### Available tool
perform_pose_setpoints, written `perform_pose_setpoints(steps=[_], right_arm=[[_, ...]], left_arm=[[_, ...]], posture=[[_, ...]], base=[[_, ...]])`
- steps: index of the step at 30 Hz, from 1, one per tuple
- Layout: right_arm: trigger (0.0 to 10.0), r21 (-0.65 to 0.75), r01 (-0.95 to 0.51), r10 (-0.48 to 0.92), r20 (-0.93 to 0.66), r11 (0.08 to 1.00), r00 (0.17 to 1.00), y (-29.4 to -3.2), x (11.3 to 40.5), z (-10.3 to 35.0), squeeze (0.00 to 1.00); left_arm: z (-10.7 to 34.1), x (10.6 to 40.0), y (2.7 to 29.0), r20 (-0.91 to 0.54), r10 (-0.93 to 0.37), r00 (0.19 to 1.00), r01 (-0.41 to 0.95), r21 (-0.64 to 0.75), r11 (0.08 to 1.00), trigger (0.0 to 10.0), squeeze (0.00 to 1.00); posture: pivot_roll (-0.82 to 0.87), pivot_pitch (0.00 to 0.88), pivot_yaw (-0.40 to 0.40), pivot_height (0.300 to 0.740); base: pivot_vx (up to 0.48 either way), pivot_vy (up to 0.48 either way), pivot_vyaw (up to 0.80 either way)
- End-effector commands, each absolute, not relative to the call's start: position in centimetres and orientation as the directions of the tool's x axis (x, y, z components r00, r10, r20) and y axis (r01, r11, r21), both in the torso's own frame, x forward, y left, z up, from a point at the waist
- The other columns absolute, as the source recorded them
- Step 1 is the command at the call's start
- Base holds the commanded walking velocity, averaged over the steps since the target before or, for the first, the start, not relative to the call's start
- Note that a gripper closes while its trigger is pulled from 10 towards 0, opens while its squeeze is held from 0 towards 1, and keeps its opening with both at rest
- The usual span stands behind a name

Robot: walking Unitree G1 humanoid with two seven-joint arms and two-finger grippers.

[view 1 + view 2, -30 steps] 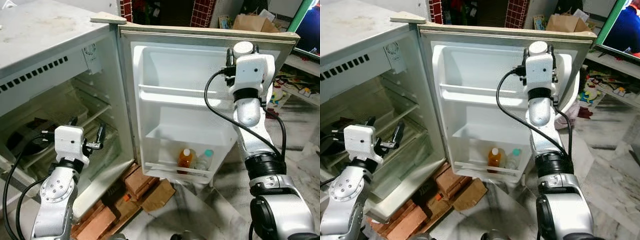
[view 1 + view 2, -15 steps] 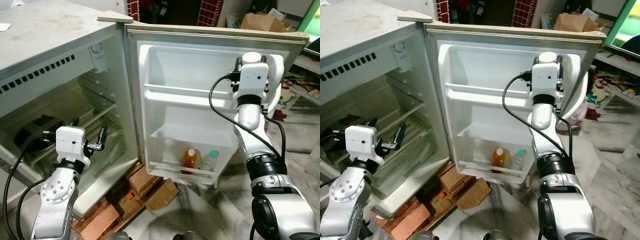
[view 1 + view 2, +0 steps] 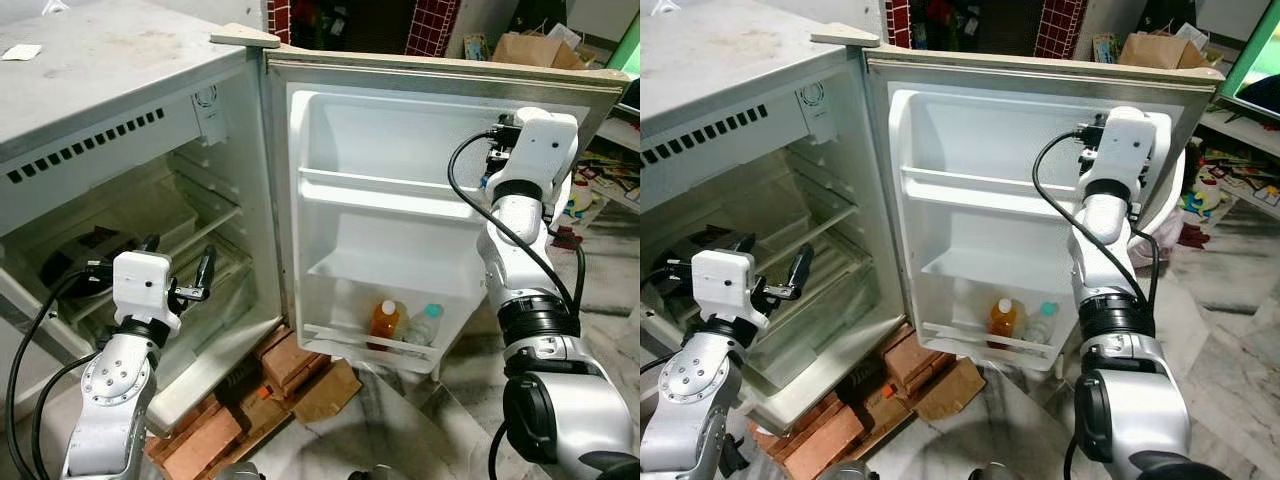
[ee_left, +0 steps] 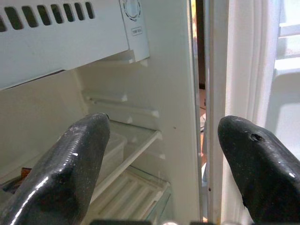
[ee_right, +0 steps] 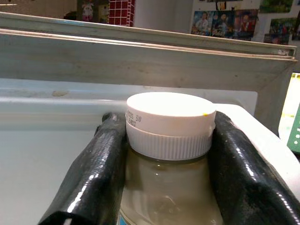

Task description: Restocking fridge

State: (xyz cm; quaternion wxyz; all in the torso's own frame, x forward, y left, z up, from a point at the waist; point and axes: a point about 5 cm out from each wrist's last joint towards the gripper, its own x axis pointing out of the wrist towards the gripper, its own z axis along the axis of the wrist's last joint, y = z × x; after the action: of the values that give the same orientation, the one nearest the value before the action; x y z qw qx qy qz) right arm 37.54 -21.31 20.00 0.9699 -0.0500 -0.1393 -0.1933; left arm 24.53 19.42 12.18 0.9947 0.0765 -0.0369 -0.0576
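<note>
From the head we see the fridge door swung wide, an orange bottle and a clear bottle on its bottom shelf at about five o'clock. Our right arm reaches up to the door's top corner at two o'clock.

In the left wrist view, our left gripper is spread, holding nothing, facing the fridge interior.

In the right wrist view, our right gripper pinches a white-capped bottle with pale, possibly cloudy contents.
</note>
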Motion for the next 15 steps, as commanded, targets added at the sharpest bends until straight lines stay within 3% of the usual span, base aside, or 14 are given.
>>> perform_pose_setpoints(steps=[1, 9, 15], right_arm=[[10.0, -0.021, 0.421, -0.404, 0.241, 0.907, 0.882, -22.5, 37.6, 19.6, 1.00], [10.0, -0.011, 0.389, -0.372, 0.266, 0.921, 0.889, -22.2, 37.5, 20.8, 1.00], [10.0, -0.015, 0.352, -0.319, 0.388, 0.936, 0.865, -21.5, 37.1, 23.1, 1.00]], left_arm=[[12.8, 24.9, 19.2, 0.079, -0.139, 0.987, 0.124, 0.168, 0.978, 10.0, 0.00], [12.8, 24.9, 19.1, 0.078, -0.144, 0.987, 0.129, 0.170, 0.977, 10.0, 0.00], [12.7, 25.0, 19.2, 0.073, -0.144, 0.987, 0.130, 0.172, 0.977, 10.0, 0.00]], posture=[[0.15, 0.004, 0.000, 0.740], [0.15, 0.003, 0.001, 0.740], [0.14, 0.000, 0.003, 0.740]], base=[[0.000, 0.000, 0.00], [0.000, 0.000, 0.00], [0.000, 0.000, 0.00]])
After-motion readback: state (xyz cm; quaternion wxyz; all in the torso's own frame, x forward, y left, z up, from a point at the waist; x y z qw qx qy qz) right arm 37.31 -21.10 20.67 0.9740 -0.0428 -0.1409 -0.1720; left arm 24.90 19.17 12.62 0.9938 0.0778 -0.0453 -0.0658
